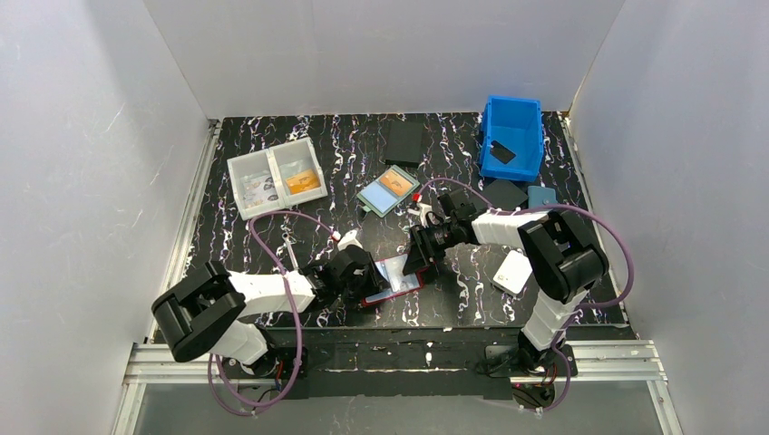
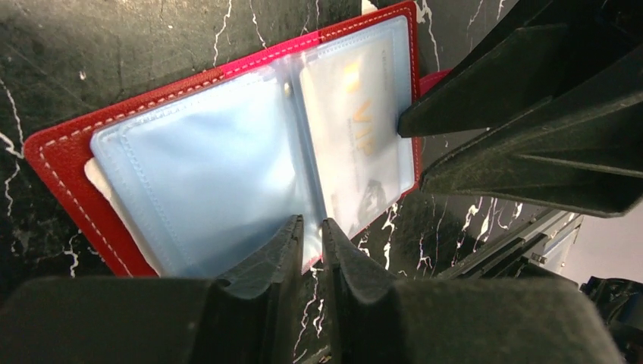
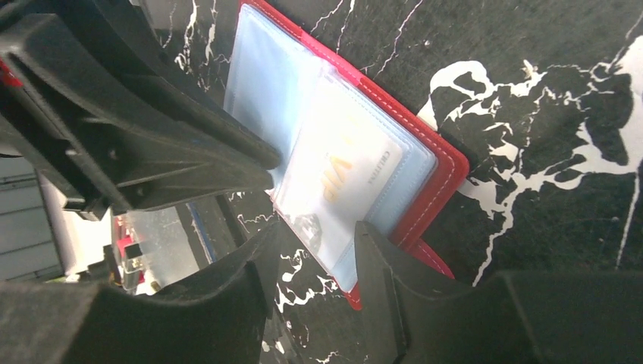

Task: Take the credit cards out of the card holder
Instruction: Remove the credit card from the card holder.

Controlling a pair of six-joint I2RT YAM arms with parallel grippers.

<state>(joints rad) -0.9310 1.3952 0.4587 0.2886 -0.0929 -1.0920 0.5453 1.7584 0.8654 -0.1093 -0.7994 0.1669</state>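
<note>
The card holder (image 1: 400, 277) lies spread open and flat on the black marbled table (image 1: 453, 313), red cover down, its pale-blue plastic sleeves (image 2: 205, 152) facing up. It sits between my two grippers.

My left gripper (image 1: 368, 287) comes at the card holder from its left. In my left wrist view the fingers (image 2: 292, 239) are drawn almost together at the holder's near edge, right by the fold. Nothing is nipped in the narrow slit between them, so I am not clamped on the card holder there.

My right gripper (image 1: 420, 259) meets the card holder from its right. Its jaws stand apart and grip nothing. In my right wrist view the end of the right-hand sleeve lies in the gap between my fingers (image 3: 375, 258). In the left wrist view one of those fingertips touches the sleeve's outer edge.

A credit card (image 3: 345, 171) rests inside that right-hand sleeve, pale with gold "VIP" lettering showing through the plastic. I cannot tell what the left-hand sleeve holds.

A teal-framed case (image 1: 388, 190) lies just beyond the card holder. A blue bin (image 1: 512, 136) stands well beyond it to the right. A clear tray (image 1: 275, 177) stands beyond it to the left.
</note>
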